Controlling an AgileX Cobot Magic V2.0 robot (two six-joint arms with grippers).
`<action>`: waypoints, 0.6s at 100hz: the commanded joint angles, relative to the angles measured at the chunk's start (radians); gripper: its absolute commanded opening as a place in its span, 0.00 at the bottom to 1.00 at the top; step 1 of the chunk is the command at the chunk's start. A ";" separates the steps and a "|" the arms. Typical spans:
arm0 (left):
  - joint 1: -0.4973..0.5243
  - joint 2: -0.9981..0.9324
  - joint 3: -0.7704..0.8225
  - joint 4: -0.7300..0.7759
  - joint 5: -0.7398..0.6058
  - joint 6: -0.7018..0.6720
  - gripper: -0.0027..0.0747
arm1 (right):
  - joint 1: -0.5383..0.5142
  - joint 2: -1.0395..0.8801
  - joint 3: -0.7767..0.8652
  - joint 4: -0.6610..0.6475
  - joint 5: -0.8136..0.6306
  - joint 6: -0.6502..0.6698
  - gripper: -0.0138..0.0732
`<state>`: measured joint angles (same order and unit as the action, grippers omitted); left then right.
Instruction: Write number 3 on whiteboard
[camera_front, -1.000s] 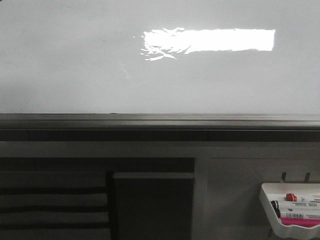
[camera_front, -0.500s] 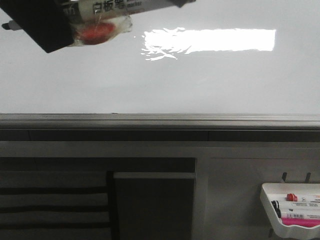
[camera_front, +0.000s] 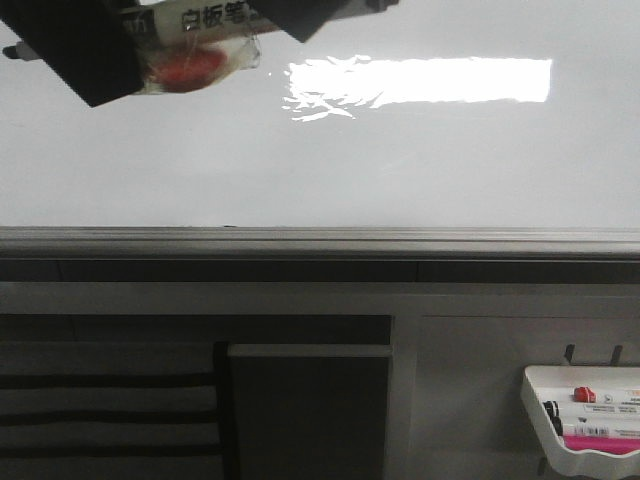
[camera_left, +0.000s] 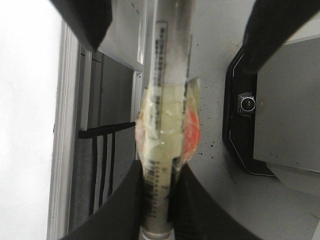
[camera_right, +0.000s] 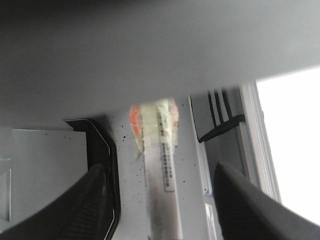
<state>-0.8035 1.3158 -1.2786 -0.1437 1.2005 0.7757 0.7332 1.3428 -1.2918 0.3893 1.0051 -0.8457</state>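
The whiteboard (camera_front: 330, 160) shows no number 3 yet. A taped marker (camera_front: 205, 30), absent earlier, hangs before its upper left corner, clamped by the left tool (camera_left: 159, 200); the right tool (camera_right: 160, 210) gapes around the barrel.

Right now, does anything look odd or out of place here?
Yes: the marker in the left tool is bandaged with clear tape around a red part. The whiteboard looks unmarked.
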 joint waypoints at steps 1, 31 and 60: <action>-0.006 -0.027 -0.033 -0.013 -0.037 -0.001 0.01 | -0.004 -0.049 -0.010 0.032 -0.052 -0.018 0.63; -0.006 -0.054 -0.033 -0.025 -0.060 0.014 0.01 | -0.004 -0.109 0.109 0.092 -0.198 -0.091 0.54; -0.006 -0.062 -0.033 -0.025 -0.071 0.034 0.01 | -0.004 -0.107 0.111 0.111 -0.217 -0.102 0.47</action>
<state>-0.8035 1.2839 -1.2786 -0.1454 1.1777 0.8010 0.7332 1.2666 -1.1582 0.4651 0.8289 -0.9311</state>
